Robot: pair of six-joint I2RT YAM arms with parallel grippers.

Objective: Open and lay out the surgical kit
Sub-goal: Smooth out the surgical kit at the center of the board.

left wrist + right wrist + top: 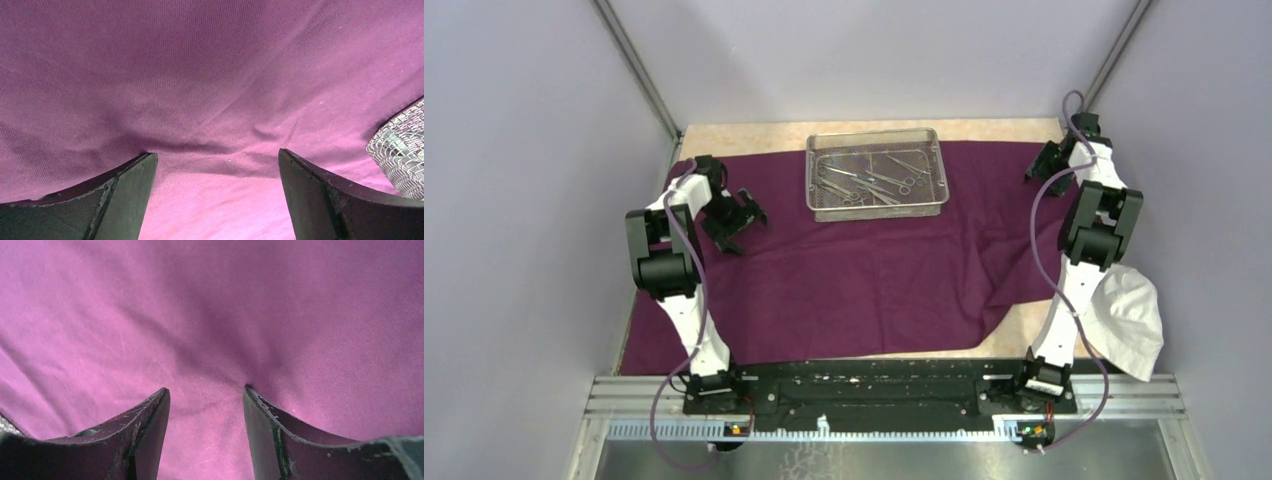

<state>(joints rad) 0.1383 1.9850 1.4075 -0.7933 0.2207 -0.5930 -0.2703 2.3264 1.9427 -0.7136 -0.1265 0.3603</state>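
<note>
**Q:** Where does the job stand, starting from your side of the table?

**A:** Nearest me, the purple cloth lies unwrapped and spread almost flat, its near hem close to my bases. Its near right part is drawn in and rumpled. That bares a strip of table beside the white cloth, which hangs off the right edge by my right arm.

**Q:** And your grippers?

**A:** My left gripper hovers low over the cloth's left side, fingers spread wide and gripping nothing. My right gripper is out at the cloth's far right corner. Its jaws are partly apart with the tips down on the fabric, and I can't make out anything pinched between them.

**Q:** The tray?

**A:** The wire-mesh tray sits on the cloth at far centre, uncovered. The instruments lie heaped inside it, crossing one another.

**Q:** So what's left?

**A:** I judge the opening done. That right side may want smoothing, and after that comes the whole laying-out, since no instrument is on the cloth yet.
</note>
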